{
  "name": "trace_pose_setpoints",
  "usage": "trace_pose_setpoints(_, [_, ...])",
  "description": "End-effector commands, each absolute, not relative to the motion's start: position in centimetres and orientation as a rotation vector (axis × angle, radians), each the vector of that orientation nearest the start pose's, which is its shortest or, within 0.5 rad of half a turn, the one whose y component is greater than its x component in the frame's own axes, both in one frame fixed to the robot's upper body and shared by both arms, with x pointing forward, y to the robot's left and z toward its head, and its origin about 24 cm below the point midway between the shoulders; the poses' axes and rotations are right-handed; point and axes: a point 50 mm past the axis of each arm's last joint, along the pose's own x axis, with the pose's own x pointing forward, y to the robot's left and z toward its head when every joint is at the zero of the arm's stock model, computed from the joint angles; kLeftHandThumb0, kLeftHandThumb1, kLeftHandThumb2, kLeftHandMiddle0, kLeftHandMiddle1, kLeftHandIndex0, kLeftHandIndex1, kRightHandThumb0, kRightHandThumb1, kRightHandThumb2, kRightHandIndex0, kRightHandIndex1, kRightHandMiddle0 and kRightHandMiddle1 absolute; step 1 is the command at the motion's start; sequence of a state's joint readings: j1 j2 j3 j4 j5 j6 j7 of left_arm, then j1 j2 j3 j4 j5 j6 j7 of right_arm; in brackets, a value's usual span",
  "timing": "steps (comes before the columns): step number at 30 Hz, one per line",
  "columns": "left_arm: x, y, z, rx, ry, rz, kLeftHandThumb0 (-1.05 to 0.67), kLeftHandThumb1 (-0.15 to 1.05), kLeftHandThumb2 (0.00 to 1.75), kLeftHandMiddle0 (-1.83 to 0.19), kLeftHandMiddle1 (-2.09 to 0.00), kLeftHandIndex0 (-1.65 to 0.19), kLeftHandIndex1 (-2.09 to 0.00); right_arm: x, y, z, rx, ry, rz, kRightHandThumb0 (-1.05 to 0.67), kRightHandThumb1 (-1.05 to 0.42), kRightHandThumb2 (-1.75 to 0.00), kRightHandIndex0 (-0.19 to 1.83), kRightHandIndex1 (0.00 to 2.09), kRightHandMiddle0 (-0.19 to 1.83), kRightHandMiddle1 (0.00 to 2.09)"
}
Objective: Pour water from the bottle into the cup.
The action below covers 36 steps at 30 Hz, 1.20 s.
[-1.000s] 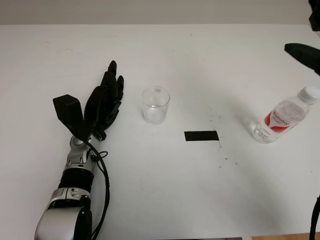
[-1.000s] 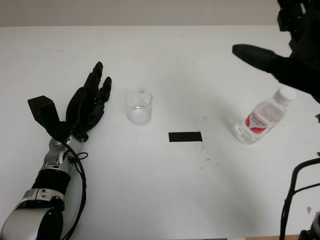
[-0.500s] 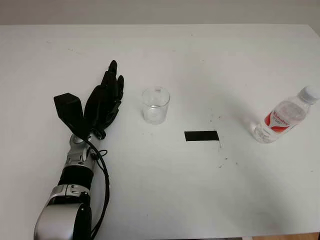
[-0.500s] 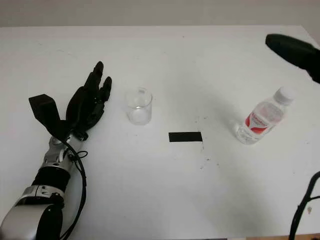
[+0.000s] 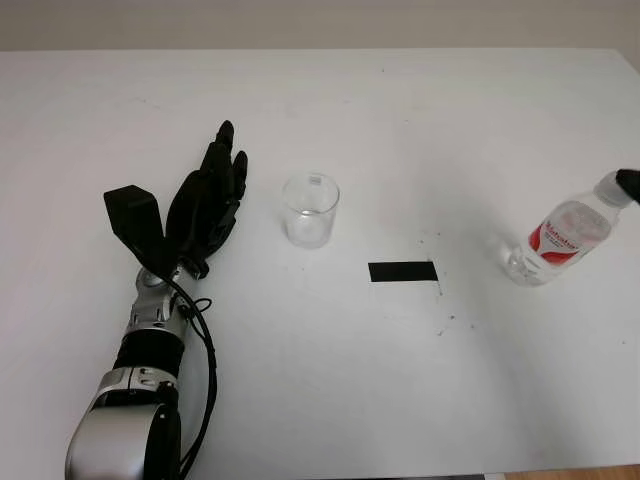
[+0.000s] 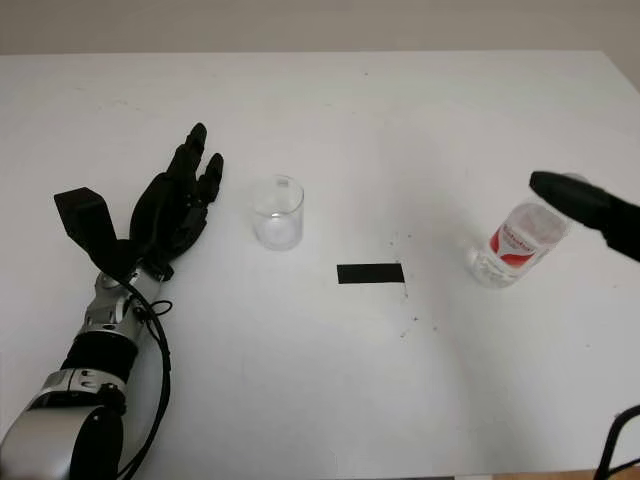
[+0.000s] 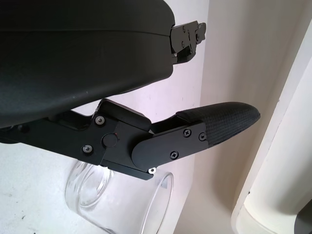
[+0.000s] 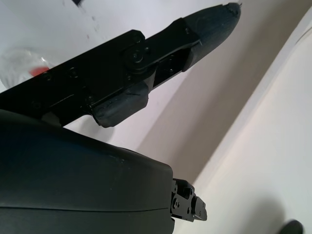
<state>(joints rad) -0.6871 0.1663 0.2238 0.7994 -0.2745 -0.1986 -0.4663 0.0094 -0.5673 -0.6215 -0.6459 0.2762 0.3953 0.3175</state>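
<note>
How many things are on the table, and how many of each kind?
Clear cup: 1
Water bottle: 1
Black tape strip: 1
Robot hands: 2, the open left hand beside the cup and the open right hand by the bottle
Total: 5

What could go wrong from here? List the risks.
1. The right hand is open at the cap end of the bottle, which appears to lean; a nudge might topple it.
2. The cap looks still on, so pouring may fail.
3. The left hand, open beside the cup, could bump it.
</note>
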Motion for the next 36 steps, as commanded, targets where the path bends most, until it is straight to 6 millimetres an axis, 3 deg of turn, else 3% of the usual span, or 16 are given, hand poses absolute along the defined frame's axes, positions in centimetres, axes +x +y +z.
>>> trace_pose_setpoints(1, [37.1,17.6,10.1,-0.18,-0.163,-0.329,-0.85,1.05,0.73,0.19,0.0,0.19,0.0,19.6,-28.1,21.8,-0.408,-0.342,-0.05,-1.03,-0.92,-0.05,-0.19,0.0,-0.19,0.0])
trace_pose_setpoints(14, [36.9,18.1,10.2,-0.204,-0.16,-0.307,-0.85,1.05,0.7,0.19,0.0,0.19,0.0,21.0,-26.8,18.4,-0.425,-0.323,-0.074,-1.05,-0.99,-0.07,-0.19,0.0,-0.19,0.0])
trace_pose_setpoints(19, [36.8,18.3,10.3,-0.198,-0.163,-0.312,-0.86,1.05,0.7,0.19,0.0,0.19,0.0,21.4,-26.4,16.8,-0.288,-0.316,-0.061,-1.01,-0.97,-0.05,-0.19,0.0,-0.19,0.0])
trace_pose_setpoints(27, [36.6,18.8,10.6,-0.168,-0.167,-0.298,-0.87,1.05,0.7,0.19,0.0,0.19,0.0,21.8,-26.1,13.9,-0.197,-0.288,-0.15,-1.01,-0.99,-0.06,-0.19,0.0,-0.19,0.0])
trace_pose_setpoints(36, [36.4,19.2,10.9,-0.153,-0.178,-0.286,-0.85,1.05,0.74,0.19,0.0,0.19,0.0,22.1,-26.5,12.1,-0.151,-0.272,-0.181,-1.0,-1.01,-0.06,-0.19,0.0,-0.19,0.0])
